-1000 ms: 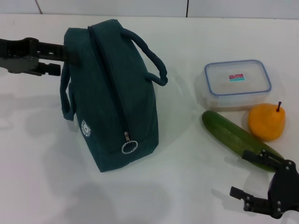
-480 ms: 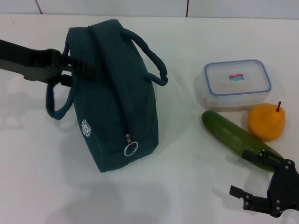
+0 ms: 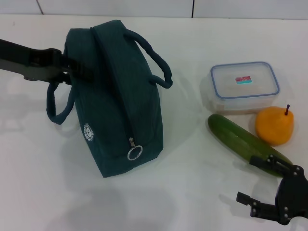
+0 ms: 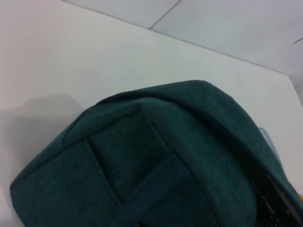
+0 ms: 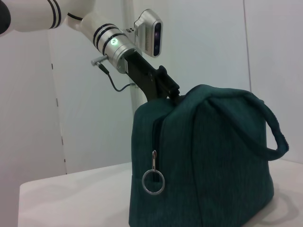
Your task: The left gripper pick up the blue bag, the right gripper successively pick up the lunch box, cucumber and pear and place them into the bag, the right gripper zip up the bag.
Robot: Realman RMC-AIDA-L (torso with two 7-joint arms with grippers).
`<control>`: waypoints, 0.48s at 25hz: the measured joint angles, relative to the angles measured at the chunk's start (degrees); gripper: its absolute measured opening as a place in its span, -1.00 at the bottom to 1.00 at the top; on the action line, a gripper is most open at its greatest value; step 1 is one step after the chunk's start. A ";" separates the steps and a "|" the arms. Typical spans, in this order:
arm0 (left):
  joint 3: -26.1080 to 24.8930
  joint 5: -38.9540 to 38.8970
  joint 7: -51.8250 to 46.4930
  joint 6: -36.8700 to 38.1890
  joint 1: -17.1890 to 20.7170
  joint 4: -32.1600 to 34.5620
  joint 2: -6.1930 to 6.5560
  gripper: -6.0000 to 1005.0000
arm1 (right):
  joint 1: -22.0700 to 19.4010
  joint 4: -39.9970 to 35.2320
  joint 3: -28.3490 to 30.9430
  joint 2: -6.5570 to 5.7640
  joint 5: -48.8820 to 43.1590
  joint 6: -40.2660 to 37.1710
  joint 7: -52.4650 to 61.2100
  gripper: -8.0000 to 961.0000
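Left pincer (image 3: pixel 72 72) against blue bag (image 3: pixel 118 96), spread untellable; right pincer (image 3: pixel 257 185) spread, empty, near cucumber (image 3: pixel 240 139)

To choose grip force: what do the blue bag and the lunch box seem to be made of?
The blue bag: probably woven fabric, matte, with soft folds; its zipper ring looks like shiny metal. The lunch box: apparently clear hard plastic, glossy, see-through walls, blue-rimmed lid.

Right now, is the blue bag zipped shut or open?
Open. The blue bag shows its zipper line parted along the top, ring pull hanging at the end.
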 joint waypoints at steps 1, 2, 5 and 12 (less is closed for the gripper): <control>-0.01 -0.04 0.06 0.01 0.03 -0.17 0.02 0.46 | 0.00 0.01 -0.05 0.00 0.00 0.00 0.01 0.75; -0.02 -0.06 0.18 0.03 0.05 -0.50 0.05 0.46 | 0.00 0.02 -0.07 0.00 0.00 0.00 0.02 0.75; -0.02 -0.73 1.20 0.12 0.10 -1.45 0.14 0.17 | 0.07 0.03 -0.03 0.03 0.00 0.00 0.05 0.74; 0.27 -2.01 2.43 0.21 0.18 -1.97 0.23 -0.42 | 0.10 0.03 -0.05 0.09 0.00 -0.02 0.18 0.74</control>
